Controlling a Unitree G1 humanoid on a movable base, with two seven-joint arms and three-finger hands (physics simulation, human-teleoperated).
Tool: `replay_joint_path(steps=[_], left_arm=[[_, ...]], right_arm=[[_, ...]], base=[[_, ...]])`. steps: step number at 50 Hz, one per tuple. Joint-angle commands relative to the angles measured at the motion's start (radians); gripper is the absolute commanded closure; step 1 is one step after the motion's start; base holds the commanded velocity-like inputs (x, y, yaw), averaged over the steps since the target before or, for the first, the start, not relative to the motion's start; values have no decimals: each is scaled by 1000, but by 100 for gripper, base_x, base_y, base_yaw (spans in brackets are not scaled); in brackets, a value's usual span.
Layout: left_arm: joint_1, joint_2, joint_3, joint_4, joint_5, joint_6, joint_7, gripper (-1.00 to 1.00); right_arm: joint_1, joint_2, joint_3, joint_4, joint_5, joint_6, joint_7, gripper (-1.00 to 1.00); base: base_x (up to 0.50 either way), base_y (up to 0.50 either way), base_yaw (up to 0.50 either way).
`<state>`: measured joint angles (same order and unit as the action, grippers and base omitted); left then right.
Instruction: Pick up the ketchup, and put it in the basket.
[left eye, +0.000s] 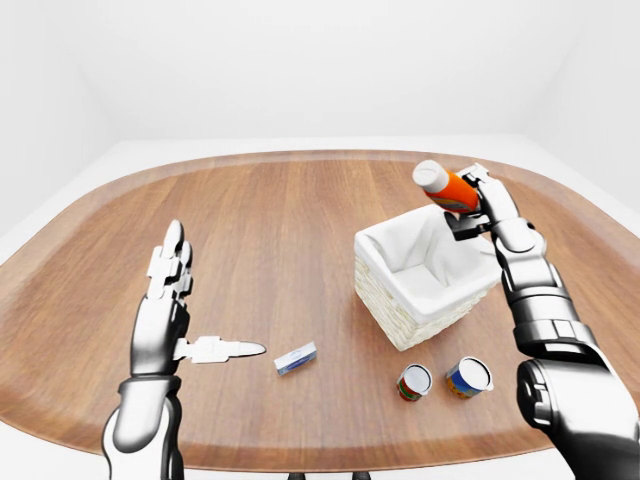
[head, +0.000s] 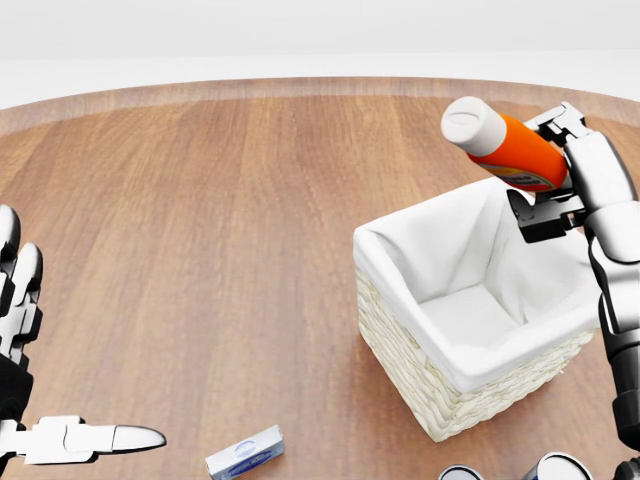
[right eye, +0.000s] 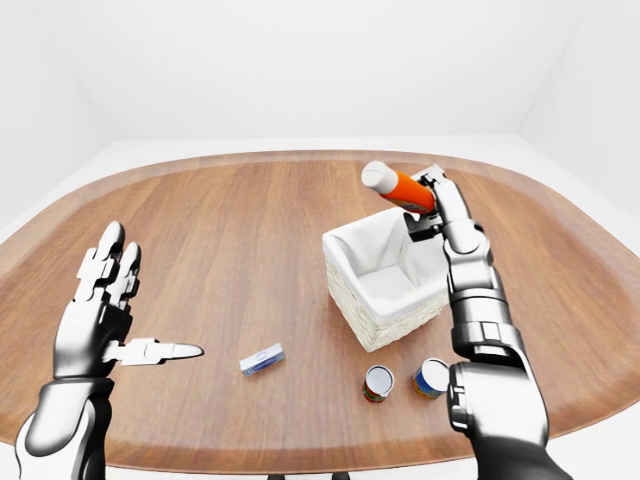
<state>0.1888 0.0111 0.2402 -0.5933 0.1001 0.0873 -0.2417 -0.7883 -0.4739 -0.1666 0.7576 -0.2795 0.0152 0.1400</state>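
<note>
The ketchup bottle (head: 512, 148) is orange with a white cap. My right hand (head: 560, 175) is shut on it and holds it tilted, cap up and to the left, above the upper right rim of the basket (head: 400, 345). The basket is woven, with a white cloth lining, and stands at the right of the head view. It also shows in the left-eye view (left eye: 385, 295). My left hand (left eye: 175, 310) is open and empty at the lower left, above the wooden table.
A small blue and white box (head: 245, 452) lies on the table (head: 200, 230) at the bottom of the head view. Two upright cans (left eye: 413, 381) (left eye: 468, 377) stand below the basket in the left-eye view.
</note>
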Motion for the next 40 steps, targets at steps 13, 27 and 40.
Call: replay_joint_path(steps=[13, 27, 40], left_arm=[[-2, -1, -9, -10, 3, 0, 3, -100], [-5, 0, -15, -3, 3, 0, 7, -100], [-6, 2, -13, 1, -1, 0, 8, -100]], right_arm=[[24, -49, 8, -57, -207, 47, 79, 100], [24, -54, 2, -93, -293, 60, 126, 100], [0, -60, 8, -111, -339, 66, 160, 100]], base=[[0, 0, 0], [0, 0, 0], [0, 0, 0]])
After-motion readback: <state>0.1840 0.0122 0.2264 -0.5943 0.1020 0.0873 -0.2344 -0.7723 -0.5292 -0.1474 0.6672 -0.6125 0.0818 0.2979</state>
